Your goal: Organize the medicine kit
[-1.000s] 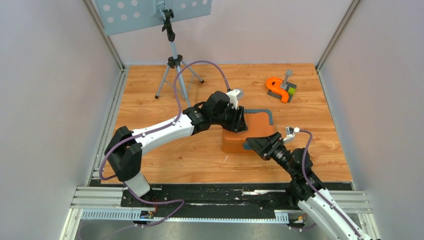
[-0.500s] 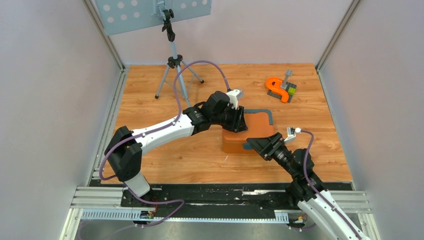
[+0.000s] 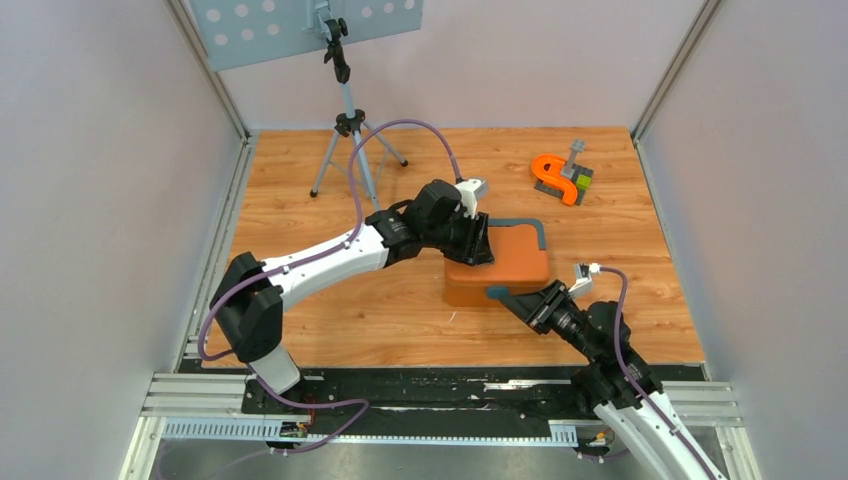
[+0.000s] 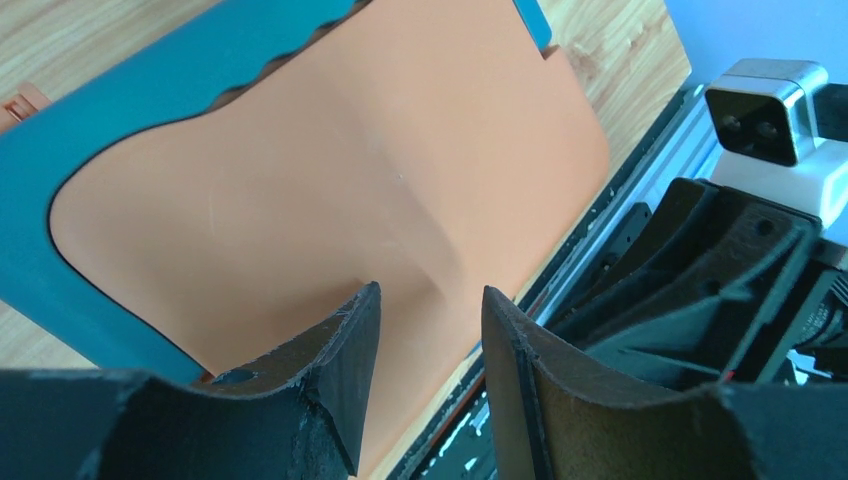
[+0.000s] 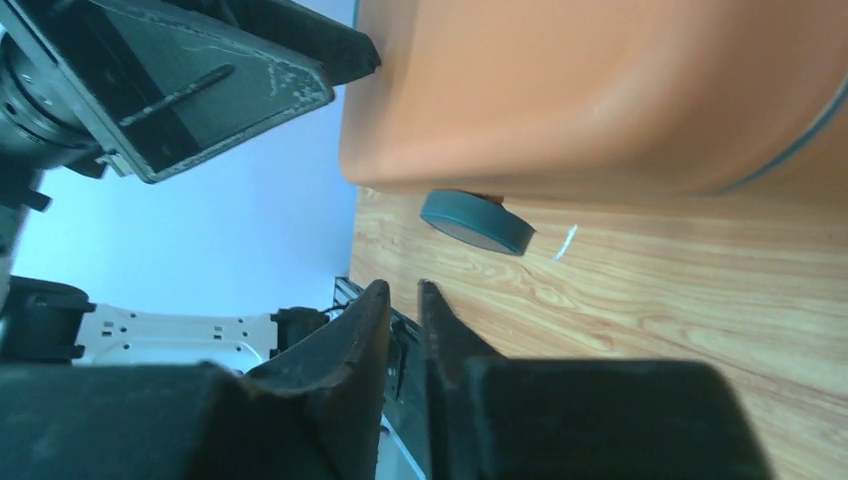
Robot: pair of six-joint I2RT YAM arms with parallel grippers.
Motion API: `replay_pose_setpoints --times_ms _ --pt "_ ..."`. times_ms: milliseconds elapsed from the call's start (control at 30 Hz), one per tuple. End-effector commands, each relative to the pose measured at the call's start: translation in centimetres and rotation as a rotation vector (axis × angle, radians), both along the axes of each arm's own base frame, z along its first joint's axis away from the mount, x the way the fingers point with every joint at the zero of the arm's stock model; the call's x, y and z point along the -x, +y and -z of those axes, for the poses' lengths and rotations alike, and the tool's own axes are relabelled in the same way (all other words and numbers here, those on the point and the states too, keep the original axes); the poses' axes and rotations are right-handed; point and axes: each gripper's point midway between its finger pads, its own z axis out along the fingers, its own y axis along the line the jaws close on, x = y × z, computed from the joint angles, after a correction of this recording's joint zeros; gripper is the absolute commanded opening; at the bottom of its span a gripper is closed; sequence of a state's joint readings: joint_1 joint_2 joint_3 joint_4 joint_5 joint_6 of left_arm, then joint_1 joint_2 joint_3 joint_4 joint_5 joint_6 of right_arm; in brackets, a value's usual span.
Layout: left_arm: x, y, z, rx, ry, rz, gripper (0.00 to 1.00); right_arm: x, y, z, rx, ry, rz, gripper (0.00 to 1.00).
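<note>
while both arms extend toward it, the medicine kit (image 3: 515,262) lies flat on the wood-grain tabletop (image 3: 290,190), right of centre and closer to the near edge than the far one. casing: smooth matt orange, rounded corners, a shallow crease across the lid, a teal band (image 4: 100,130) round the rim. a small disc-like teal tab (image 5: 478,222) projects from under the kit's near side.

left tool (image 4: 425,320): dark fingers with rough, worn edges, set apart, tips at the lid toward its left side, orange showing in the gap. nothing is gripped, and contact with the lid cannot be confirmed.

right tool (image 5: 403,300): fingers drawn together to a sliver, nothing between them, well above the wood just short of the tab. whether it touches the tab cannot be told.

surroundings: a slim metal tripod (image 3: 345,150) stands near the far edge, left of centre, carrying a pale perforated panel (image 3: 300,25). an orange curved plastic piece (image 3: 553,172) rests against a grey-green block (image 3: 578,178) toward the far right corner, well apart from the kit. purple cables (image 3: 400,128) loop off each wrist.

obstructions: from above, the left wrist covers the kit's left edge. the right arm's black body fills the right of the left wrist view.
</note>
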State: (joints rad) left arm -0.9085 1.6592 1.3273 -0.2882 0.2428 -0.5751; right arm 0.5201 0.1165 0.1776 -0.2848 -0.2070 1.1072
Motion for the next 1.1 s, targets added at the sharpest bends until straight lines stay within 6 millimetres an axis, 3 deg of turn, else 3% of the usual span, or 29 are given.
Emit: replay_pose_setpoints --times_ms 0,200,433,633,1067 --pt "2.8 1.9 2.6 -0.132 0.128 0.056 0.52 0.4 0.0 0.5 0.009 0.027 -0.008 0.13" --pt "2.2 0.2 1.6 -0.082 0.126 0.080 0.52 0.0 0.6 0.8 0.008 0.036 -0.028 0.07" --pt "1.5 -1.4 5.3 -0.113 0.167 0.096 0.51 -1.1 0.4 2.0 0.027 0.033 0.010 0.02" --pt "2.3 -0.5 8.6 -0.158 0.227 0.087 0.51 -1.9 0.0 2.2 0.018 0.012 0.058 0.02" --pt "3.1 0.3 11.2 -0.196 0.277 0.087 0.51 -3.2 -0.2 2.7 0.007 0.006 0.109 0.00"
